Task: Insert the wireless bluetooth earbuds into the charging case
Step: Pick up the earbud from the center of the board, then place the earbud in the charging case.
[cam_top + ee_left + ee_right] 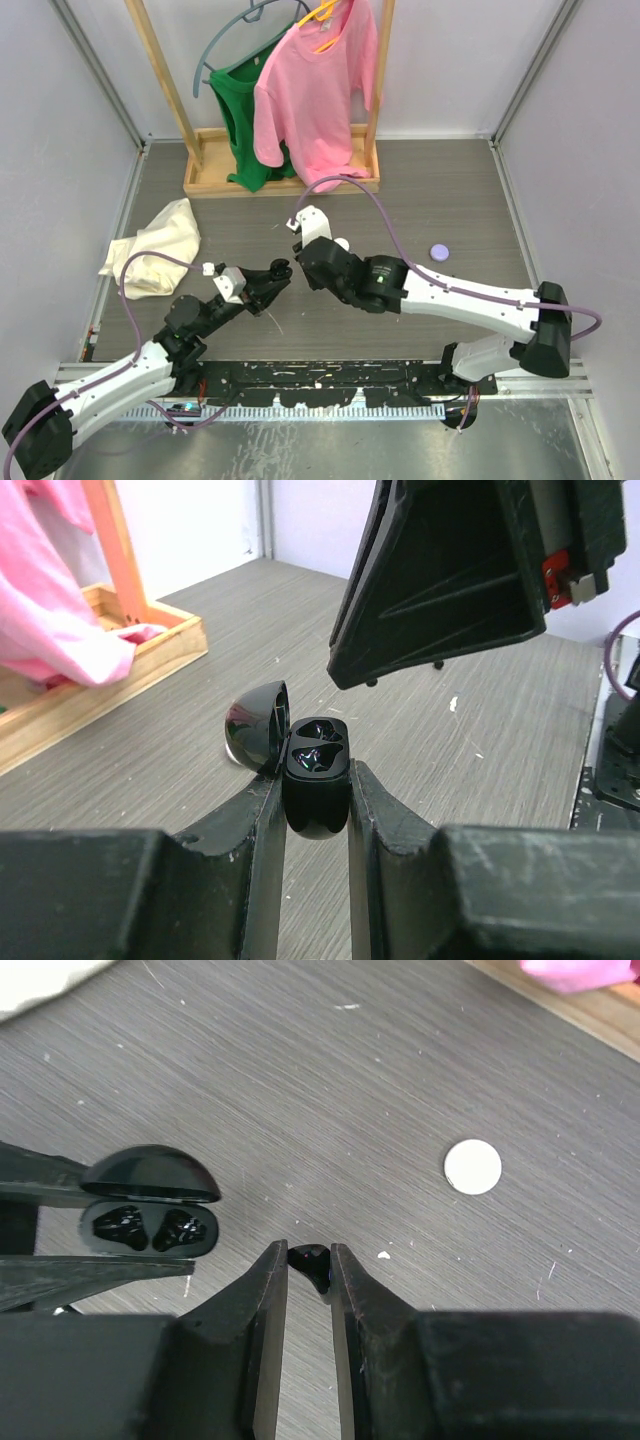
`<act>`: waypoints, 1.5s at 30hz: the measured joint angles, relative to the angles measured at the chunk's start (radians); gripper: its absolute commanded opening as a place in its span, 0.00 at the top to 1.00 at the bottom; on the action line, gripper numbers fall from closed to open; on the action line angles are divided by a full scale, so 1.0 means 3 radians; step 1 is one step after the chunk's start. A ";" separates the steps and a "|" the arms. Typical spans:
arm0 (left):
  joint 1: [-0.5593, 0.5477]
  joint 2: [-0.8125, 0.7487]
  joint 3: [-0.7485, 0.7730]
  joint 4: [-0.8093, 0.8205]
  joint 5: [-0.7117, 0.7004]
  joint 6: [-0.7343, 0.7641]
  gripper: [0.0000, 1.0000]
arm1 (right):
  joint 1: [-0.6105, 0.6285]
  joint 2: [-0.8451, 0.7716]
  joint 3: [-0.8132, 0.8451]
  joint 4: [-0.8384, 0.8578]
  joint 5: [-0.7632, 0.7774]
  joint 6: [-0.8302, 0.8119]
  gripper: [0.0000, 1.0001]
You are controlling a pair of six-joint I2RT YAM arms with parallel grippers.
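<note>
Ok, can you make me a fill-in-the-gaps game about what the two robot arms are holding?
1. The left jaws clamp a glossy black charging case whose lid is ___.
2. The tiny black earbud is pinched by the ___ jaws.
3. Behind the arms, the pink T-shirt hangs beside a second T-shirt, coloured ___.
Missing words: open; right; green.

charging case: glossy black
earbud: black
table: grey, wood-grain, white flecks
pink shirt: plain
green shirt: plain
cloth: cream, 9 o'clock
disc: lilac, 3 o'clock
</note>
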State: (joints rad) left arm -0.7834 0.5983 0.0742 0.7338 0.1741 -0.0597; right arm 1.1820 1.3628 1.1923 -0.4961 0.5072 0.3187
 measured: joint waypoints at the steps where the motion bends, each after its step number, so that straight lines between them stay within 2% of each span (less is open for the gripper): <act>1: 0.0000 0.0000 -0.0001 0.0023 0.0042 0.0006 1.00 | 0.0052 -0.0053 -0.0023 0.0032 0.0048 -0.0001 0.79; 8: 0.0000 0.0003 -0.0070 0.0219 0.0261 0.0071 1.00 | 0.0383 -0.0373 -0.0253 0.0404 0.0263 -0.0039 0.79; 14: 0.0000 -0.0005 -0.0089 0.0291 0.0388 0.0081 1.00 | 0.0599 -0.0690 -0.0684 0.1050 0.0286 -0.0156 0.79; 28: 0.0000 0.0019 -0.0100 0.0437 0.0701 0.0080 1.00 | 0.0657 -0.0813 -0.1321 0.2294 0.0028 -0.0257 0.80; 45: 0.0000 -0.0011 -0.0106 0.0482 0.0716 0.0076 1.00 | 0.0657 -0.0793 -0.1438 0.2688 -0.0116 -0.0187 0.79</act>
State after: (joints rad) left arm -0.7834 0.5949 0.0425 0.8783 0.3889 -0.0368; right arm 1.3792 1.1248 0.7609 0.3103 0.4725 0.2626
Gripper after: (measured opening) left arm 0.264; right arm 0.272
